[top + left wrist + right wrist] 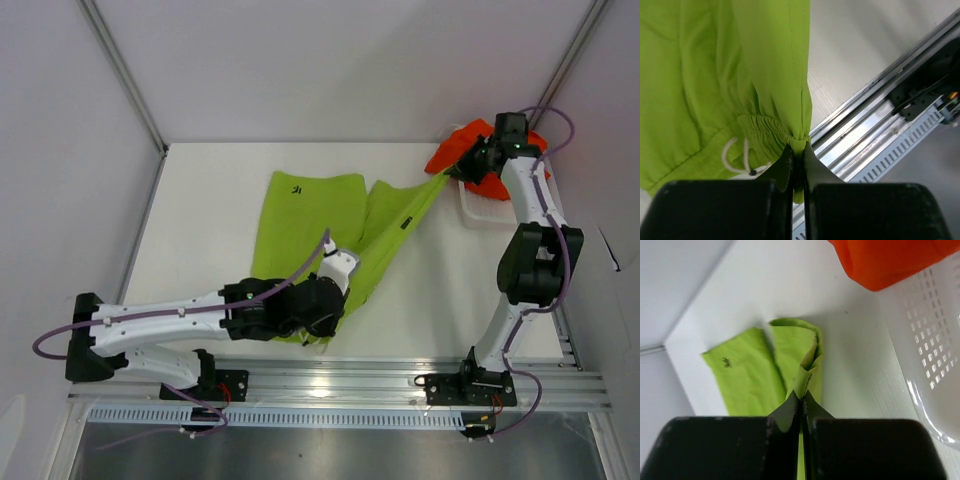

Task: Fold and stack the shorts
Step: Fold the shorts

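left gripper (797,148): clamped on waistband of green shorts (715,75)
right gripper (801,399): pinching their other end
orange shorts (880,260): above right fingers (786,415)

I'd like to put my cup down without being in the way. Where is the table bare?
Bare table lies left of the green shorts, up to the left edge, and near-right, between the shorts and the right arm. Crowded: the far-right corner, with basket, orange shorts and right tool; and the near edge around the left tool.
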